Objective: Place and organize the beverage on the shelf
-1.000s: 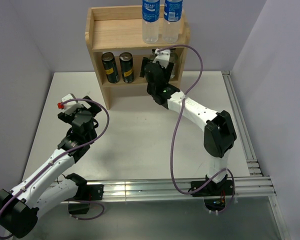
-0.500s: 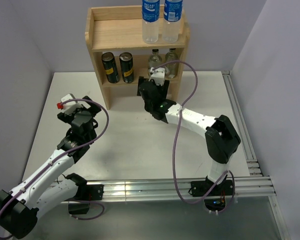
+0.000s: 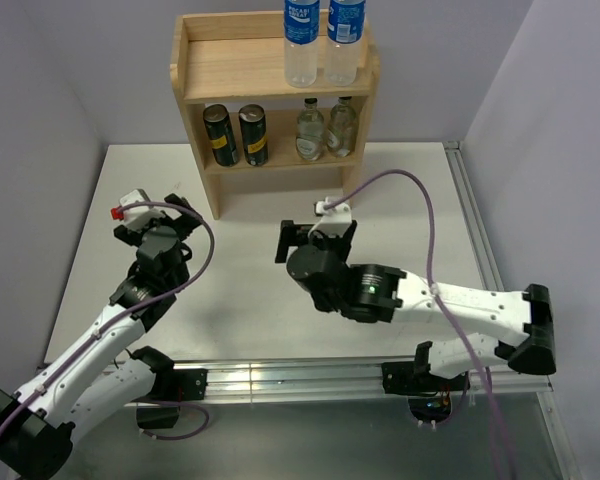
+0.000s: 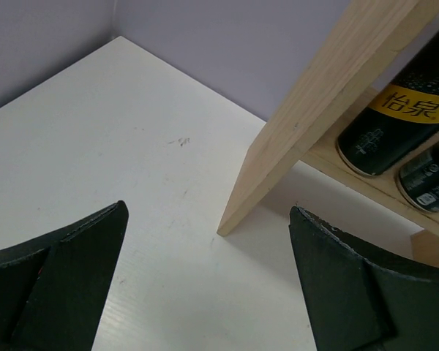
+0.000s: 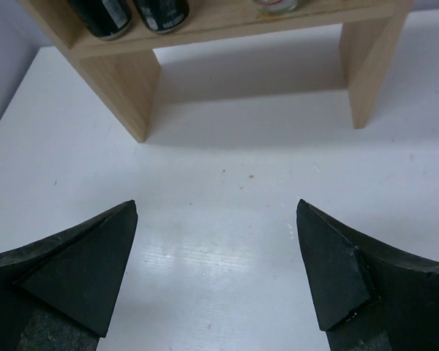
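Right hand [image 3: 315,235], fingers apart and empty, backs away from the shelf [image 3: 206,70] ahead, leaving two glass bottles [image 3: 310,130] beside the cans [image 3: 221,135]. With the plastic bottles [image 3: 301,40] on top, stocking looks complete. Left hand [image 4: 207,210] hangs open.

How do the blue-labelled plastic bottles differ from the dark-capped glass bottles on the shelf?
The clear plastic bottles with blue labels stand on the top tier of the light wooden shelf; the clear dark-capped glass bottles stand on the lower tier. The plastic bottles are taller and wider than the glass bottles. The plastic bottles carry bright blue labels; the glass bottles do not. Both pairs are upright, side by side, toward the shelf's right end.
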`<action>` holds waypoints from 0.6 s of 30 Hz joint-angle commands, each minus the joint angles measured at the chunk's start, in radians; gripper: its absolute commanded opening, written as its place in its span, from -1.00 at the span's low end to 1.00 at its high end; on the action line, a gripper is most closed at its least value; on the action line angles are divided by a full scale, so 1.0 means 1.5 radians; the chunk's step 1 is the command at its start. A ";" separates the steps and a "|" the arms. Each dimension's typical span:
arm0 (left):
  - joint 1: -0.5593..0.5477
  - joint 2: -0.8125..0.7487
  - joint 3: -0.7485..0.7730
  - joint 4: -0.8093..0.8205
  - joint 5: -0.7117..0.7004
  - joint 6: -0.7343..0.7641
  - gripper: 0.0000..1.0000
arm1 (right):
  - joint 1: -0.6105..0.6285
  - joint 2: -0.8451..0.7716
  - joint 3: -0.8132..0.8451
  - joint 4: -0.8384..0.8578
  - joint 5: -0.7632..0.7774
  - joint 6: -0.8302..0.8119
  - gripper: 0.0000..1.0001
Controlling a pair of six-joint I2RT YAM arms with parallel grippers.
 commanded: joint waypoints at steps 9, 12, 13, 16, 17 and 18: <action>-0.075 -0.138 -0.008 0.039 0.063 0.038 0.99 | 0.151 -0.173 0.007 0.012 0.253 -0.173 0.96; -0.080 -0.137 0.003 0.032 0.061 0.037 0.99 | 0.157 -0.165 0.031 0.034 0.293 -0.214 0.97; -0.081 -0.137 0.004 0.032 0.060 0.037 0.99 | 0.157 -0.163 0.040 0.043 0.299 -0.223 0.98; -0.083 -0.139 0.007 0.030 0.059 0.037 0.99 | 0.157 -0.158 0.043 0.054 0.296 -0.236 0.98; -0.083 -0.138 0.009 0.029 0.056 0.037 0.99 | 0.157 -0.159 0.041 0.056 0.293 -0.236 0.98; -0.083 -0.138 0.009 0.028 0.057 0.037 0.99 | 0.157 -0.164 0.038 0.058 0.291 -0.231 0.98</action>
